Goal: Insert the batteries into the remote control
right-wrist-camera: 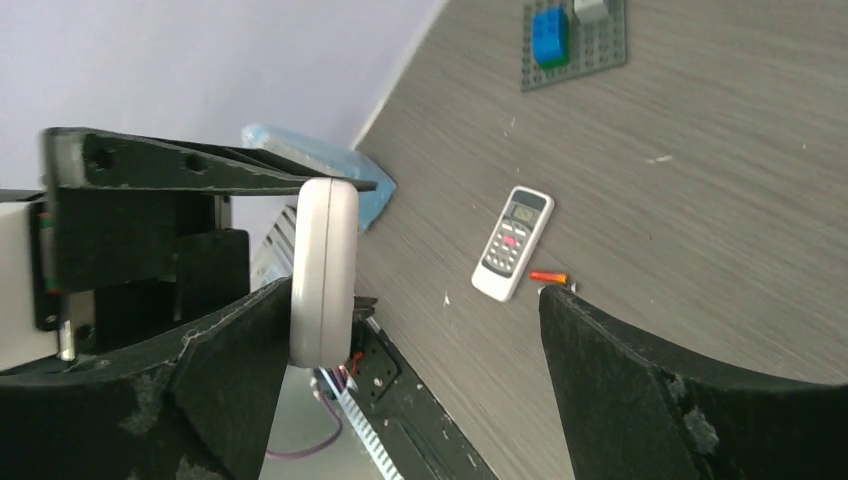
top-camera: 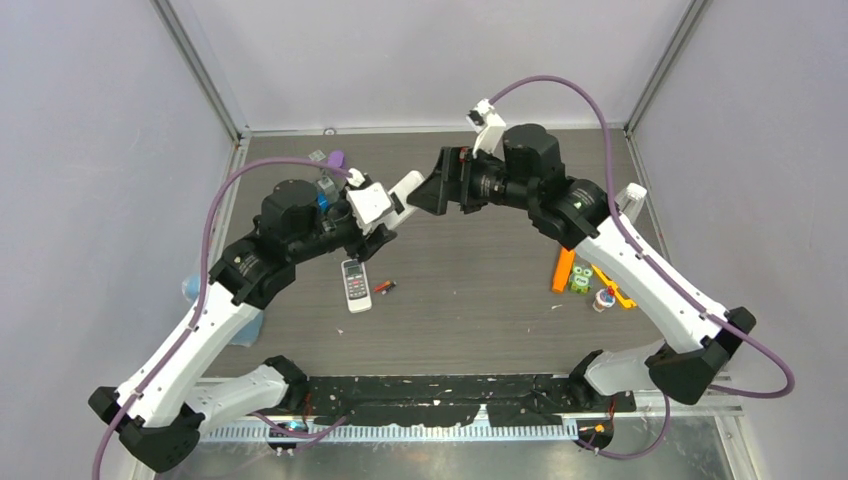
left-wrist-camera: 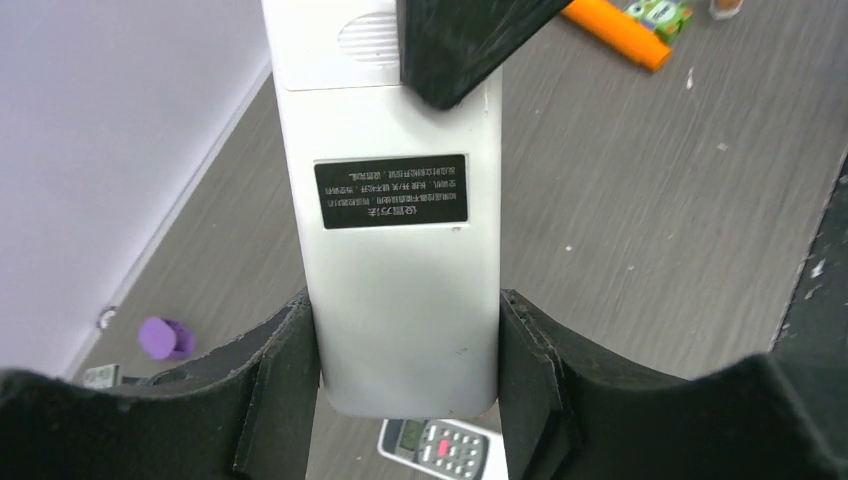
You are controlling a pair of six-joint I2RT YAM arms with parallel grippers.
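Grey wood-grain counter (top-camera: 470,300), boxed by pale walls on left, right and far sides, open only along the near edge by the arm bases.

Nearest of the things: small keypad remote (top-camera: 354,284), flat and face up, taken as landmark. Just right of it, apart from it, one red-orange battery (top-camera: 384,288), loose on the counter. A second, dark battery right beside it.

Above and beyond the small keypad remote, lifted clear of the counter: long white remote (left-wrist-camera: 380,120), back side toward the left wrist camera, printed label showing. Pinched across its width at one end by left tool (left-wrist-camera: 405,310), fingers pressed against both edges. At its other end, right tool (right-wrist-camera: 415,292), spread wide, gripping nothing, one finger close alongside or touching the white body; cannot tell which. Ribbed cover patch (left-wrist-camera: 365,38) at that end, seemingly closed, partly hidden behind that finger.

Judged early in the task: no battery seated, compartment apparently unopened, loose batteries not picked up. Left to do: slide cover off, fetch batteries, seat them, close.

Room for moving: broad open stretch right of the small keypad remote. Farther right, orange bar (top-camera: 563,268) and green frog toy (top-camera: 581,278) clustered together. Beyond and slightly left of the landmark, purple piece (top-camera: 336,158) near the far wall. Both tools meeting in mid-air with little slack between them. Walls well away from the held remote.
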